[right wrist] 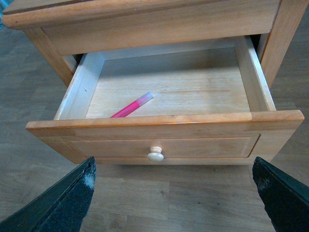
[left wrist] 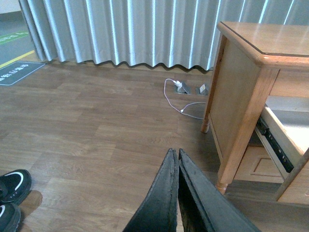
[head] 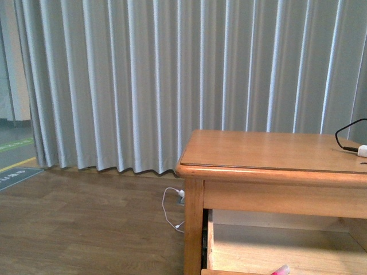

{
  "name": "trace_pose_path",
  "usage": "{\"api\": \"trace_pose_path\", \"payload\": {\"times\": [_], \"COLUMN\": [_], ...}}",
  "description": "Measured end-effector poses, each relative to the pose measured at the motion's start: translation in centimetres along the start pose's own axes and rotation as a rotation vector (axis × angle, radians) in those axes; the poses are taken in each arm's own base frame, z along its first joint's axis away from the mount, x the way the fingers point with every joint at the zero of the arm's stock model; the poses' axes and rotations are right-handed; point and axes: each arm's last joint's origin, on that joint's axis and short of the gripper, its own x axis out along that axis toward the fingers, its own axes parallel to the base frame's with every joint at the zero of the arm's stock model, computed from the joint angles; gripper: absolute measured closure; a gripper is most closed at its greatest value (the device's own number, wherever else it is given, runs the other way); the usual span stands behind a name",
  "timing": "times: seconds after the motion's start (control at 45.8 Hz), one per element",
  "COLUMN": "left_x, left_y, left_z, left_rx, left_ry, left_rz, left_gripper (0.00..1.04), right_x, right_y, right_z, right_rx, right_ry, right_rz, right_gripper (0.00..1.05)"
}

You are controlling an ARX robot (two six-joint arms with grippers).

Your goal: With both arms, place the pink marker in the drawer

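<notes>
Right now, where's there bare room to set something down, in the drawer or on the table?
In the drawer the pink marker lies by the front wall, to one side of the knob; the floor behind it and across to the other side wall is bare. The tabletop is bare from its left corner across, crowded only at right by the white plug.

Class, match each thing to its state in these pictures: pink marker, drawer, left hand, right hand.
Things:
1. pink marker
2. drawer
3. left hand
4. right hand

States:
A. fingers wide apart, holding nothing
B. pulled open
C. fingers shut together
D. lying on bare wood, inside

Pairs: 1-D, 2-B, 3-C, 4-A
</notes>
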Motion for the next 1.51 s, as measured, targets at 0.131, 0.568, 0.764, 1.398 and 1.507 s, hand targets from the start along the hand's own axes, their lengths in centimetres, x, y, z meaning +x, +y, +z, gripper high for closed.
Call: {"api": "trace_pose_path", "payload": {"times": [0.131, 0.568, 0.764, 1.398, 1.507], "left_x": [-0.4, -1.5, -2.7, -2.8, -2.8], "left_y": [1.0, 1.2, 1.2, 1.2, 1.2], "left_z": [-0.4, -1.0, -1.4, -1.3, -1.3], "left_rx": [0.001, 0.001, 0.001, 0.001, 0.001], "left_ry": [0.001, -0.029, -0.013, -0.021, -0.021], "left_rz": [-0.011, 0.002, 0.002, 0.002, 0.002], "left_gripper": [1.01, 1.01, 1.01, 0.25, 0.05], "right_x": [0.0, 0.0, 0.0, 5.5, 8.4], "right_y": [0.0, 0.0, 0.0, -0.5, -1.0], "right_z": [0.0, 0.0, 0.0, -2.2, -4.2], "right_rx": [0.000, 0.000, 0.000, -0.281, -0.301], "right_ry": [0.000, -0.001, -0.001, 0.029, 0.081], "right_rz": [0.000, 0.000, -0.001, -0.081, -0.091], "right_gripper": [0.09, 0.09, 0.09, 0.09, 0.09]}}
